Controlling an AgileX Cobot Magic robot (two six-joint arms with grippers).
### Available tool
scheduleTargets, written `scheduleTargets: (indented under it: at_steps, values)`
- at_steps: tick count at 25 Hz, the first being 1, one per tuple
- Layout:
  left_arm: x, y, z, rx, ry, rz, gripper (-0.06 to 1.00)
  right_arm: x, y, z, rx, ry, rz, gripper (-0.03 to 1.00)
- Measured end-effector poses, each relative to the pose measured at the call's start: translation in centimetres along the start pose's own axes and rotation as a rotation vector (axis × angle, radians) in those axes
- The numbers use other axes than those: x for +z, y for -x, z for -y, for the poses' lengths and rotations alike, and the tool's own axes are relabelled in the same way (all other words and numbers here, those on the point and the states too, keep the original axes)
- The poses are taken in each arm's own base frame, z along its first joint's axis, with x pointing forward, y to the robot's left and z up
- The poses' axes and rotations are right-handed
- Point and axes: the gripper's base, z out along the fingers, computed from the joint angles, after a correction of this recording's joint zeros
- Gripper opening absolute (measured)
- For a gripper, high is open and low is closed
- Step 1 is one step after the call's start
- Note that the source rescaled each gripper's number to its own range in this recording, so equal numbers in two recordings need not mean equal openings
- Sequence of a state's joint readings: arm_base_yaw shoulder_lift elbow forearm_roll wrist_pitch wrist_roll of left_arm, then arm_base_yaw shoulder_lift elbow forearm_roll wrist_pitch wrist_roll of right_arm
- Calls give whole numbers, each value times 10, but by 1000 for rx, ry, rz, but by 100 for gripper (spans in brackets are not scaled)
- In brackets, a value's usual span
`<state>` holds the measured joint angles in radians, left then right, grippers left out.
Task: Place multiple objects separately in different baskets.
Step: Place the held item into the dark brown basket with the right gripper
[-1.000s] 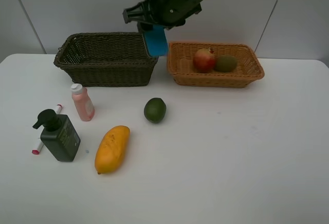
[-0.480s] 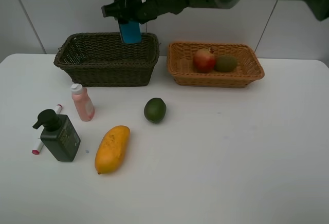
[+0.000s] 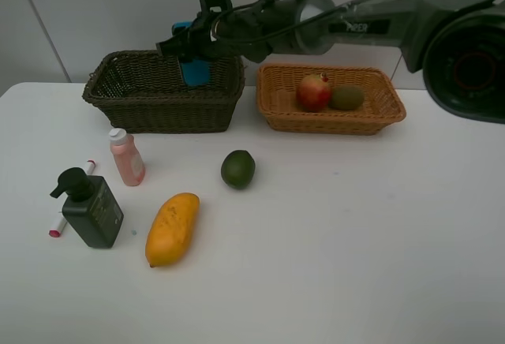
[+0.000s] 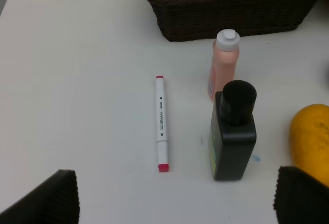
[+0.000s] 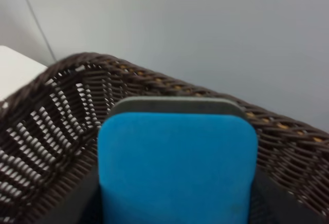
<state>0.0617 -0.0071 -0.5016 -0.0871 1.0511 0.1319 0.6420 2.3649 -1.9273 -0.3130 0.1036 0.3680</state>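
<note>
Your right hand (image 3: 192, 50) is pressed together on the eraser (image 3: 196, 71), pinching it upright over the right end of the dark basket (image 3: 162, 106), about level with the rim; you cannot tell whether it touches the wicker. That basket sits at the table's (image 3: 355, 226) far edge, left of the middle, and the tan basket (image 3: 335, 121) stands just beside it to the right, holding the pomegranate (image 3: 313, 91) and the kiwi (image 3: 346, 97) side by side. Your left hand (image 4: 175, 198) is spread wide and pinches nothing, its fingers (image 4: 51, 196) hanging above the table near the left edge. Below it the marker (image 4: 161, 124) lies flat, with the pump bottle (image 3: 91, 208) upright just beside it and the pink bottle (image 3: 126, 157) upright nearer the dark basket. The yellow mango (image 3: 172, 228) lies toward the near edge, and the lime (image 3: 237, 169) rests near the table's middle.
</note>
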Motion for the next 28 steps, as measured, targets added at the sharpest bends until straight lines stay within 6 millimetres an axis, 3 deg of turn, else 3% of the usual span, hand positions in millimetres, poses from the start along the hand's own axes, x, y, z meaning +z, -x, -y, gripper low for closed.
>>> scheduleTargets:
  at_steps: [13,14,15,16,18,21,28]
  values:
    - [0,0,0,0,0,0,100,1,1,17,14,-25,10,3]
    - [0,0,0,0,0,0,100,1,1,18,5,-26,10,18]
    - [0,0,0,0,0,0,100,1,1,18,-13,-28,10,44]
    - [0,0,0,0,0,0,100,1,1,18,-30,-29,11,64]
    - [0,0,0,0,0,0,100,1,1,18,-42,-31,11,88]
    - [0,0,0,0,0,0,100,1,1,18,-42,-31,11,96]
    - [0,0,0,0,0,0,100,1,1,18,-52,-31,11,100]
